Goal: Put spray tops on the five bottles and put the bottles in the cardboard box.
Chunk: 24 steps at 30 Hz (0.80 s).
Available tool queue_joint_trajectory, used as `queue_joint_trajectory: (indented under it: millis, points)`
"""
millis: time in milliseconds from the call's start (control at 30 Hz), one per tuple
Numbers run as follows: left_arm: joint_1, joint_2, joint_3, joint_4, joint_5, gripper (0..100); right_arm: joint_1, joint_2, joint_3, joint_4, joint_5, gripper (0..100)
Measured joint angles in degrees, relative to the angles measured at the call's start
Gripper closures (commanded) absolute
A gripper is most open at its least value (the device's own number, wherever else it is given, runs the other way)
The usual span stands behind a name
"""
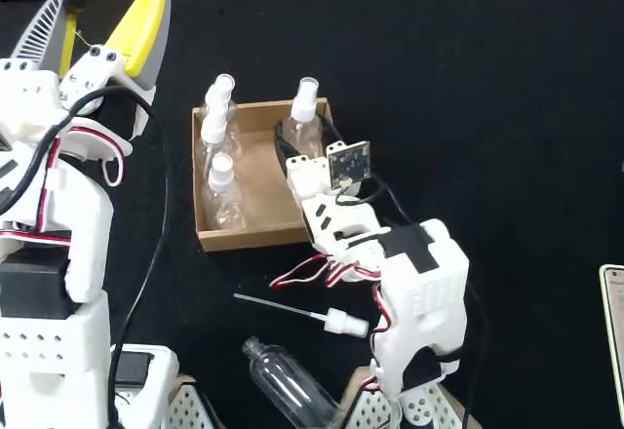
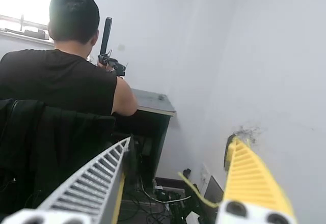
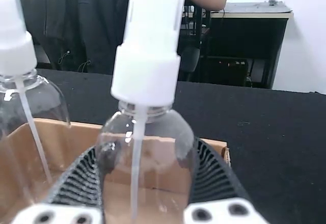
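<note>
**Desk:** Where's the bottle you're on?

**Operator:** The held bottle [image 1: 303,129] stands upright inside the cardboard box [image 1: 249,237], in a far corner, with its white spray top on. My right jaws are clamped on its clear body, one black finger pressed against each side. The right arm [image 1: 419,283] reaches in over the box's near wall.

**Desk:** And the others?

**Operator:** I see three more capped bottles [image 1: 222,195] in the box, lined along the wall opposite the held one. They're upright or close to it. The fifth bottle [image 1: 288,380] lies on its side on the black tabletop [image 1: 487,107], outside the box beyond its near wall, and its neck is open. A loose spray top [image 1: 346,324] lies between that bottle and the box, with its thin tube pointing along the near wall. It's near the bottle but not touching it.

**Desk:** Left side?

**Operator:** My left arm [image 1: 58,214] is raised outside the box, on the side of the three bottles. The left jaws are spread wide, holding nothing, and they point up away from the tabletop.
</note>
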Motion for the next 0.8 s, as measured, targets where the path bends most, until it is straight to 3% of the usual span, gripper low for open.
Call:
queue_joint_trajectory:
  millis: [133,333,800]
  points:
    - [0.00,0.00,0.00,0.00,0.00,73,-0.53,0.00,0.00,0.00,0.00,97.2]
    - [0.00,0.00,0.00,0.00,0.00,73,-0.97,0.00,0.00,0.00,0.26,81.6]
    - [0.00,0.00,0.00,0.00,0.00,73,-2.37,0.00,0.00,-0.09,0.97,81.8]
